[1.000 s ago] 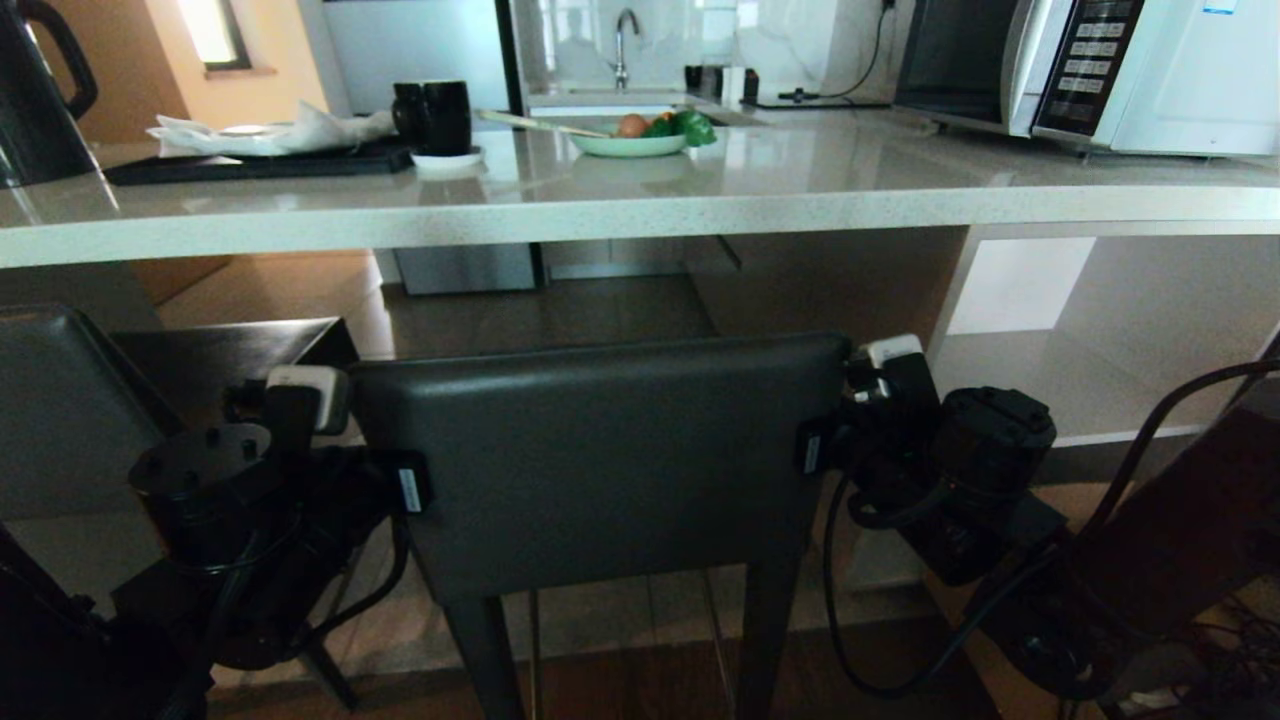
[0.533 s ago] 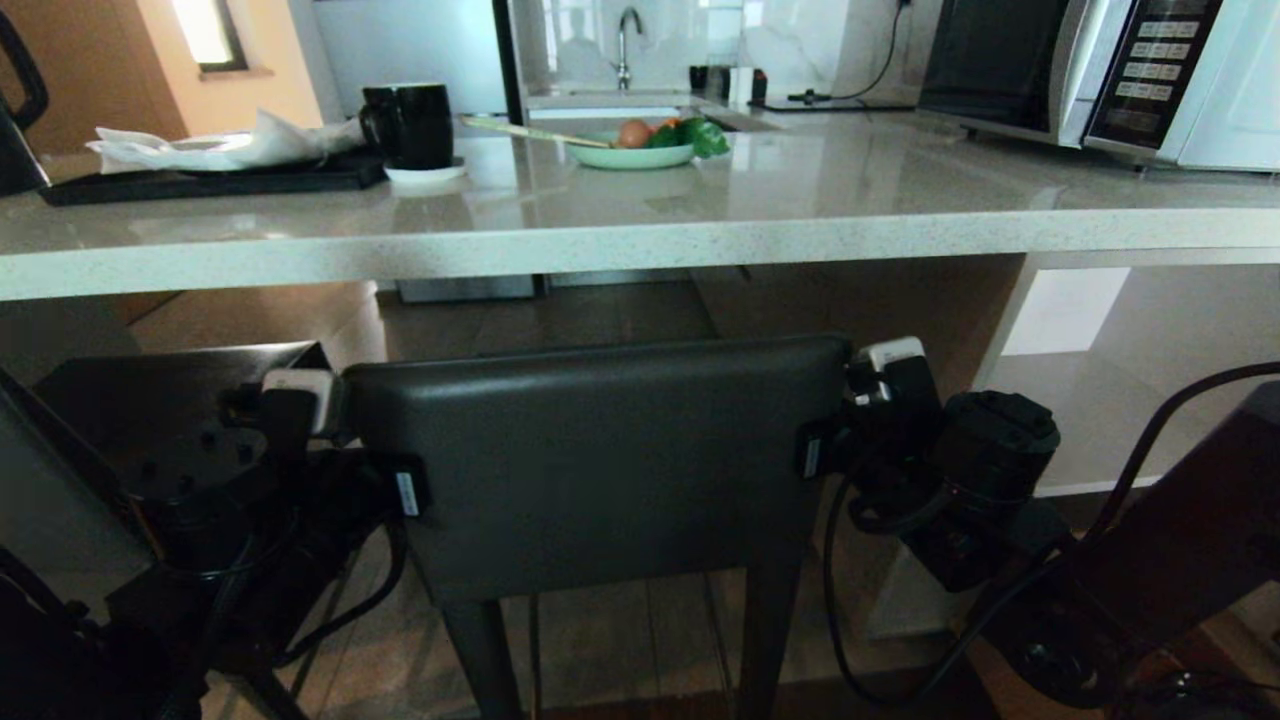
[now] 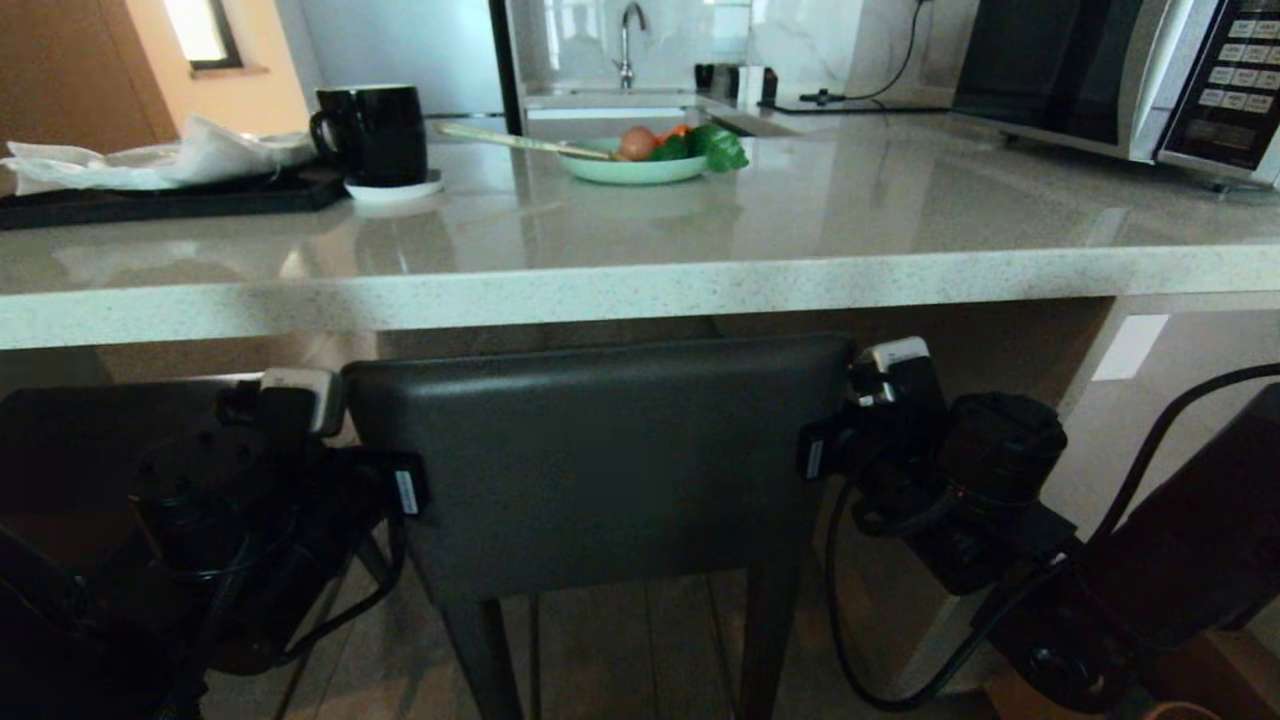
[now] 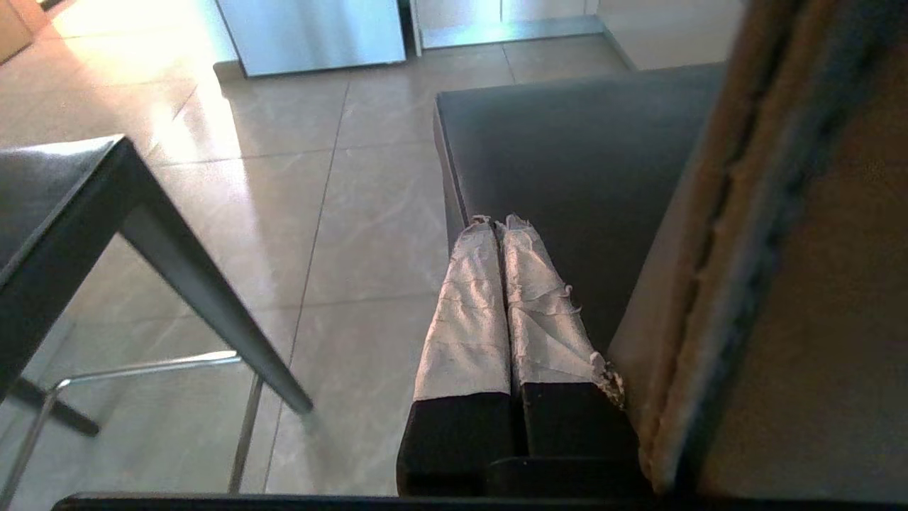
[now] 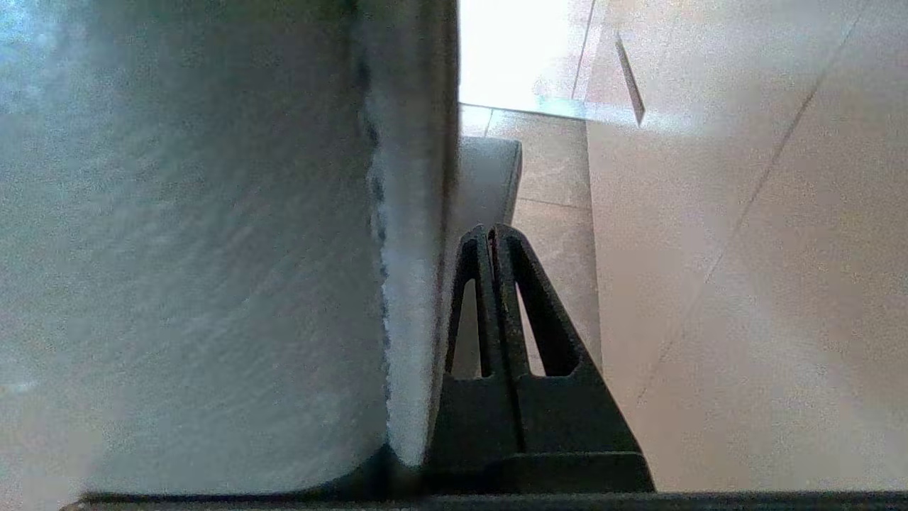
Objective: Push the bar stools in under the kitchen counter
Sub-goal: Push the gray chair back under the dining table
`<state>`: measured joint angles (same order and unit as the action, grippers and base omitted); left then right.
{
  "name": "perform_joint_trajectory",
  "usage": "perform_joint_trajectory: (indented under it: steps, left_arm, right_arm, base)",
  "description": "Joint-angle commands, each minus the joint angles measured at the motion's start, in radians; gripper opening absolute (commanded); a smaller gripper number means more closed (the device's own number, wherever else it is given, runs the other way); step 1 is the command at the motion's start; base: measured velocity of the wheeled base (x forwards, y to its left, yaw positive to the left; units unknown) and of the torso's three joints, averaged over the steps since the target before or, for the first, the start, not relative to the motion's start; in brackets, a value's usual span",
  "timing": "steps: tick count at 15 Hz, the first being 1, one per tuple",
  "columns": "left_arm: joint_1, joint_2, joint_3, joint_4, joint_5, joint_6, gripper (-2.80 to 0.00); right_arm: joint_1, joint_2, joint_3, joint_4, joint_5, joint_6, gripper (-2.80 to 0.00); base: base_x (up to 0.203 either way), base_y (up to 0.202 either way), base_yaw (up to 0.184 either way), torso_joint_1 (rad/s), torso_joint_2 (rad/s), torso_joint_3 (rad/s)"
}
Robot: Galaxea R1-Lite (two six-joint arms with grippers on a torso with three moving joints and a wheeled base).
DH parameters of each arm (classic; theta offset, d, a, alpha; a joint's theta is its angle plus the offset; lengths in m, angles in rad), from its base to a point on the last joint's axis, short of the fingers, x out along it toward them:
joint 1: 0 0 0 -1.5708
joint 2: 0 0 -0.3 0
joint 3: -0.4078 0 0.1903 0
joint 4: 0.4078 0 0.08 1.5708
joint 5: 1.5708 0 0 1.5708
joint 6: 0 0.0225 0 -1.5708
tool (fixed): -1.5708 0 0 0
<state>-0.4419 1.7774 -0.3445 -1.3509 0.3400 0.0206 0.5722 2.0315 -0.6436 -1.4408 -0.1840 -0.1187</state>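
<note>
Stool [image 3: 600,470] shows dark-grey leather backrest, thin legs.

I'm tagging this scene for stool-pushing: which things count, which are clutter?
Job:
dark-grey leather-backed bar stool
second dark stool
pale speckled stone kitchen counter
left gripper, shut
right gripper, shut

Clutter:
black mug
green plate of vegetables
silver microwave
black tray
</note>
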Motion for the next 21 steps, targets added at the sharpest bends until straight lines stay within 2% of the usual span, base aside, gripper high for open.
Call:
perform_joint_trajectory:
  steps: [1,6,8,12,16,21]
  left_arm:
    - [0.000,-0.001,0.002,-0.005,0.002,-0.001,-2.80]
    - [-0.014,-0.021,0.002,-0.005,0.009,-0.002,-2.80]
    - [0.026,-0.049,0.009,-0.005,0.010,-0.002,-2.80]
    - [0.165,-0.120,0.093,-0.005,0.002,-0.022,-2.80]
    - [0.202,-0.148,0.128,-0.005,-0.001,-0.043,-2.80]
    - [0.209,-0.174,0.139,-0.004,-0.004,-0.047,-2.80]
  right_arm:
    - [0.006,-0.004,0.006,-0.006,0.000,-0.001,-2.80]
    - [0.010,-0.018,0.010,-0.006,-0.002,-0.001,-2.80]
    - [-0.027,-0.036,0.028,-0.006,-0.002,0.002,-2.80]
    - [-0.120,-0.061,0.045,-0.009,0.003,0.007,-2.80]
    - [-0.161,-0.077,0.058,-0.018,0.003,0.021,-2.80]
    - [-0.146,-0.108,0.110,-0.029,0.001,0.018,-2.80]
  base:
    - [0.000,0.000,0.000,0.000,0.00,0.000]
    - [0.000,0.000,0.000,0.000,0.00,0.000]
    - [0.000,0.000,0.000,0.000,0.00,0.000]
    - [0.000,0.000,0.000,0.000,0.00,0.000]
    - [0.000,0.000,0.000,0.000,0.00,0.000]
    - [0.000,0.000,0.000,0.000,0.00,0.000]
